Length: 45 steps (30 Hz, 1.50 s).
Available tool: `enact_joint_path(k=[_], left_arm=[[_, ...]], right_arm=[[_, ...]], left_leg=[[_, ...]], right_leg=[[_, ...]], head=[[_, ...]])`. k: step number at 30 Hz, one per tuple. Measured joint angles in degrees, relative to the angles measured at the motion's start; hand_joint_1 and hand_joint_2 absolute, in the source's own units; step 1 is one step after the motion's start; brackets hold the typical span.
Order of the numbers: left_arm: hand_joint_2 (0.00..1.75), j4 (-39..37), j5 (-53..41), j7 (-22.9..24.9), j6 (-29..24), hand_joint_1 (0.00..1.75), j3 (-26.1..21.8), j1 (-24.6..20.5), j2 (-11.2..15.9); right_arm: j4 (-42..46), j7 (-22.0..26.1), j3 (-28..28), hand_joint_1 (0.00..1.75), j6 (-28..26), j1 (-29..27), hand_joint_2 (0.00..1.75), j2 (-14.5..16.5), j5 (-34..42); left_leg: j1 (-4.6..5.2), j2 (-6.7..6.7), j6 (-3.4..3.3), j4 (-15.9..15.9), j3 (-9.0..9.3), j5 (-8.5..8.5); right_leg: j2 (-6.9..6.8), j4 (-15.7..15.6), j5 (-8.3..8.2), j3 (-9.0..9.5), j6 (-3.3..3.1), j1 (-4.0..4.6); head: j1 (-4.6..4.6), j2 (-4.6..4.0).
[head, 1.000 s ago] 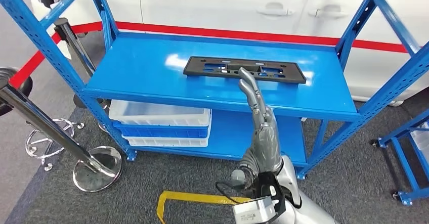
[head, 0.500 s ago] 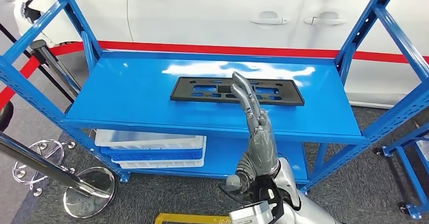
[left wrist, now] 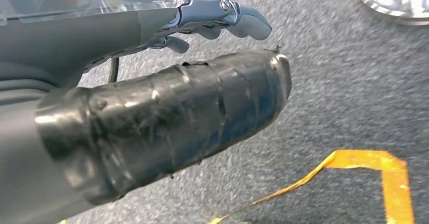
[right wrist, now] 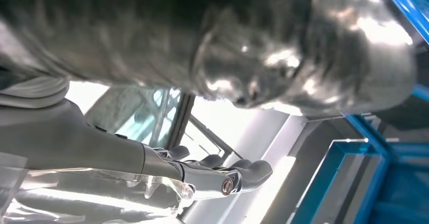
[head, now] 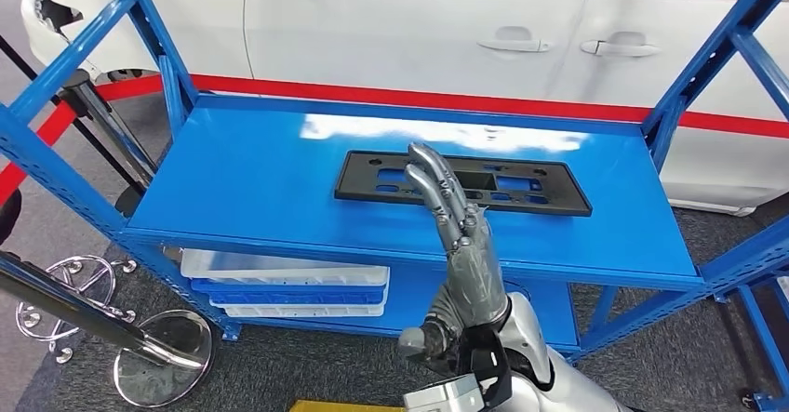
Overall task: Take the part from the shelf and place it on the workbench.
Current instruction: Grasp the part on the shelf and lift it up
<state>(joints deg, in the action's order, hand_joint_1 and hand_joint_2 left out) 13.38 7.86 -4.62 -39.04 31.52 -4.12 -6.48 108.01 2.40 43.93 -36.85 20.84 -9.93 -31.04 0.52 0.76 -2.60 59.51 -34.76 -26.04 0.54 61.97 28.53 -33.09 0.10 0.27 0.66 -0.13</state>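
Part (head: 462, 182) lying flat on top shelf (head: 233, 179), mid-depth, right of centre; long axis running left-right, parallel to near edge.

Right hand (head: 461, 245) reaching up from below, fingers extended and held together, holding nothing; fingertips overlapping part near its far long edge, contact unclear.

Left hand (left wrist: 152, 128) hanging over grey carpet, well apart from shelf; holding nothing.

Right hand nearer.

Bare shelf surface left of and nearer than part; blue uprights (head: 707, 49) bounding both ends.

Glossy blue painted-metal shelf (head: 251, 175); matt black plastic part (head: 549, 198); shiny metallic right hand (head: 462, 245); rough grey carpet (left wrist: 329, 92)
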Motion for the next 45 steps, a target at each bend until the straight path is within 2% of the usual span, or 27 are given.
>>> enact_joint_path(k=[1,2,5,7,9,10,11,12,14,16,19,21,24,25,26,27,28,30,31,32,36,37,40,41,42,43,45], left_arm=[[0.00,0.0,-0.5,0.1,0.0,0.00,0.0,0.0,0.0],[0.00,0.0,-0.9,0.2,0.0,0.00,0.0,0.0,0.0],[0.00,0.0,-1.7,0.7,0.0,0.00,0.0,0.0,0.0],[0.00,0.0,-1.9,0.8,0.0,0.00,0.0,-0.1,0.0],[0.00,0.0,-2.0,1.0,0.0,0.00,0.0,-0.1,0.0],[0.00,0.0,-2.0,1.1,0.0,0.00,0.0,0.0,0.0],[0.00,0.0,-2.0,1.1,0.0,0.00,0.0,0.0,0.0],[0.00,0.0,-2.0,1.2,0.0,0.00,0.0,0.0,0.0],[0.00,0.0,-2.1,1.3,0.0,0.00,0.0,0.0,0.0],[0.00,0.0,-2.3,1.6,0.1,0.00,0.2,-0.2,-0.1],[0.00,0.0,-2.6,2.1,0.3,0.00,0.5,-0.3,0.0],[0.00,0.0,-2.9,2.4,0.4,0.00,0.5,-0.5,0.0],[0.00,0.0,-3.1,2.8,0.6,0.00,1.1,-1.1,-0.1],[0.00,0.0,-3.2,2.9,0.7,0.00,1.3,-1.2,-0.1],[0.00,0.0,-3.2,3.0,0.7,0.00,1.6,-1.2,-0.2],[0.00,0.0,-3.2,3.1,0.7,0.00,1.8,-1.2,-0.2],[0.00,0.0,-3.2,3.2,0.8,0.00,1.9,-1.2,-0.2],[0.00,0.0,-3.2,3.3,0.8,0.00,2.0,-1.3,-0.2],[0.00,0.0,-3.3,3.4,0.9,0.00,2.1,-1.4,-0.2],[0.00,0.0,-3.5,3.5,1.0,0.00,2.2,-1.5,-0.2],[0.00,0.0,-4.1,3.9,1.7,0.00,3.1,-1.9,-0.2],[0.00,0.0,-4.3,4.1,1.9,0.00,3.4,-2.0,-0.2],[0.00,0.0,-4.8,4.7,2.7,0.00,4.4,-2.5,-0.3],[0.00,0.0,-4.9,4.9,3.0,0.00,4.7,-2.5,-0.3],[0.00,0.0,-4.9,5.0,3.2,0.00,4.8,-2.5,-0.3],[0.00,0.0,-5.0,5.2,3.3,0.00,5.0,-2.5,-0.3],[0.00,0.0,-5.0,5.3,3.4,0.00,5.2,-2.6,-0.4]], right_arm=[[-0.1,-1.5,0.1,0.00,0.6,0.0,1.75,-0.2,-3.0],[-0.3,-3.0,0.2,0.00,1.2,0.0,1.75,-0.4,-6.0],[-1.2,-6.1,0.4,0.00,2.7,0.0,1.75,-1.1,-12.0],[-2.0,-7.0,0.5,0.00,3.4,0.0,1.75,-1.3,-13.2],[-2.9,-7.4,0.7,0.00,3.7,0.0,1.75,-1.4,-13.8],[-3.3,-7.5,0.8,0.00,3.8,-0.1,1.75,-1.5,-13.9],[-3.7,-7.6,0.9,0.00,3.9,-0.1,1.75,-1.5,-13.9],[-4.1,-7.8,1.0,0.00,4.3,-0.1,1.75,-1.6,-14.0],[-5.1,-8.3,1.3,0.00,5.7,0.0,1.75,-1.7,-14.2],[-6.4,-9.0,1.7,0.00,7.2,0.3,1.75,-1.9,-14.5],[-8.7,-9.7,2.1,0.00,8.2,0.8,1.75,-2.1,-14.8],[-10.7,-9.8,2.4,0.00,8.9,1.8,1.75,-2.1,-14.8],[-14.4,-9.9,3.1,0.00,9.8,3.6,1.75,-2.1,-14.8],[-15.6,-9.9,3.4,0.00,9.9,3.9,1.75,-2.1,-14.8],[-16.5,-9.9,3.7,0.00,10.0,4.0,1.75,-2.1,-14.9],[-17.4,-9.9,4.0,0.00,10.1,4.2,1.75,-2.0,-14.9],[-18.1,-9.9,4.2,0.00,10.1,4.6,1.75,-2.0,-14.9],[-19.4,-9.9,4.4,0.00,10.1,5.8,1.75,-1.9,-14.9],[-20.0,-9.9,4.6,0.00,10.2,6.4,1.75,-1.8,-15.0],[-20.6,-9.9,4.7,0.00,10.3,6.8,1.75,-1.6,-15.0],[-23.4,-10.0,5.6,0.00,12.0,9.1,1.75,-0.6,-15.1],[-24.6,-10.1,6.0,0.00,12.5,10.2,1.75,-0.1,-15.0],[-29.4,-10.8,7.3,0.00,13.9,13.5,1.75,1.1,-14.2],[-30.9,-11.1,7.6,0.00,14.1,14.2,1.75,1.3,-14.0],[-32.1,-11.3,7.8,0.00,14.2,14.8,1.75,1.4,-13.8],[-33.3,-11.4,7.9,0.00,14.3,15.4,1.75,1.4,-13.7],[-35.2,-11.5,8.1,0.00,14.2,16.7,1.75,1.5,-13.4]], left_leg=[[0.04,0.07,0.18,0.0,-0.04,-0.04],[0.04,0.11,0.42,-0.1,-0.12,-0.02],[0.08,0.08,1.25,0.4,-0.46,-0.55],[-0.20,-0.07,2.02,4.6,-2.47,-3.05],[-0.73,-0.25,2.81,11.6,-6.00,-6.03],[-1.01,-0.33,3.15,13.9,-7.26,-6.45],[-1.26,-0.39,3.46,14.2,-7.60,-5.77],[-1.48,-0.43,3.70,12.4,-6.88,-4.10],[-1.69,-0.44,3.96,5.3,-3.48,-0.29],[-1.47,-0.33,3.54,0.5,-1.14,0.89],[-1.21,-0.22,2.33,-0.5,-0.76,0.55],[-1.33,-0.26,1.58,-1.2,-0.28,0.68],[-1.32,-0.34,0.81,-1.5,0.11,0.63],[-1.29,-0.32,0.70,-1.5,0.17,0.57],[-1.28,-0.26,0.62,-1.4,0.24,0.50],[-1.29,-0.17,0.59,-1.3,0.30,0.38],[-1.32,-0.08,0.64,-1.1,0.34,0.23],[-1.25,0.08,1.08,-0.6,0.27,-0.19],[-1.17,0.13,1.39,-0.3,0.10,-0.36],[-1.05,0.17,1.72,-0.2,-0.07,-0.42],[-1.19,0.05,2.86,0.5,-0.56,-0.91],[-1.24,-0.04,3.12,2.1,-1.31,-1.95],[-1.27,-0.23,3.53,11.6,-5.93,-6.25],[-1.25,-0.25,3.49,13.7,-7.06,-6.62],[-1.20,-0.27,3.32,14.0,-7.33,-5.99],[-1.11,-0.28,2.98,12.2,-6.58,-4.40],[-0.69,-0.29,1.90,5.4,-3.28,-0.82]], right_leg=[[0.01,-1.7,-0.61,0.44,-0.30,0.17],[0.02,-2.3,-0.57,0.55,-0.46,0.28],[-0.06,-3.5,-1.06,1.07,-0.89,-0.35],[-0.34,-4.0,-1.28,1.46,-1.16,-0.78],[-0.51,-4.0,-1.18,1.48,-1.30,-0.86],[-0.55,-3.9,-1.09,1.51,-1.30,-0.91],[-0.53,-3.9,-0.98,1.59,-1.22,-0.99],[-0.48,-3.9,-0.81,1.73,-1.05,-1.11],[-0.39,-3.6,-0.32,2.07,-0.50,-1.32],[-0.34,-3.3,0.09,2.06,0.20,-1.30],[-0.34,-3.4,0.26,1.98,1.15,-1.28],[-0.40,-1.8,1.41,1.31,1.63,-1.40],[-0.44,7.7,5.24,-3.74,1.89,-1.37],[-0.44,10.5,5.75,-5.51,1.93,-1.39],[-0.45,11.7,5.43,-6.59,1.96,-1.43],[-0.46,11.2,4.13,-6.79,1.97,-1.49],[-0.47,8.9,2.13,-6.14,1.96,-1.56],[-0.46,2.5,-1.42,-3.75,1.86,-1.59],[-0.42,0.2,-2.16,-2.76,1.68,-1.57],[-0.36,-1.2,-2.25,-2.25,1.45,-1.49],[-0.10,-1.8,-2.23,-2.11,0.19,-1.37],[-0.12,-2.0,-2.35,-2.05,-0.09,-1.44],[-0.28,-2.1,-2.42,-1.94,-0.62,-1.25],[-0.34,-2.1,-2.39,-1.91,-0.71,-1.09],[-0.37,-2.1,-2.37,-1.86,-0.76,-0.93],[-0.37,-2.1,-2.35,-1.78,-0.79,-0.75],[-0.32,-2.1,-2.31,-1.62,-0.83,-0.48]], head=[[0.04,0.00],[0.07,0.00],[0.10,0.00],[0.27,0.00],[0.38,-0.01],[0.38,-0.01],[0.38,-0.01],[0.38,-0.01],[0.41,-0.01],[0.48,-0.01],[0.52,0.00],[0.47,0.00],[0.36,0.00],[0.32,0.00],[0.30,-0.01],[0.30,-0.01],[0.28,-0.01],[0.24,-0.01],[0.23,-0.01],[0.24,-0.01],[0.40,-0.01],[0.51,-0.01],[0.79,-0.01],[0.79,-0.01],[0.79,-0.01],[0.78,-0.01],[0.74,-0.01]])
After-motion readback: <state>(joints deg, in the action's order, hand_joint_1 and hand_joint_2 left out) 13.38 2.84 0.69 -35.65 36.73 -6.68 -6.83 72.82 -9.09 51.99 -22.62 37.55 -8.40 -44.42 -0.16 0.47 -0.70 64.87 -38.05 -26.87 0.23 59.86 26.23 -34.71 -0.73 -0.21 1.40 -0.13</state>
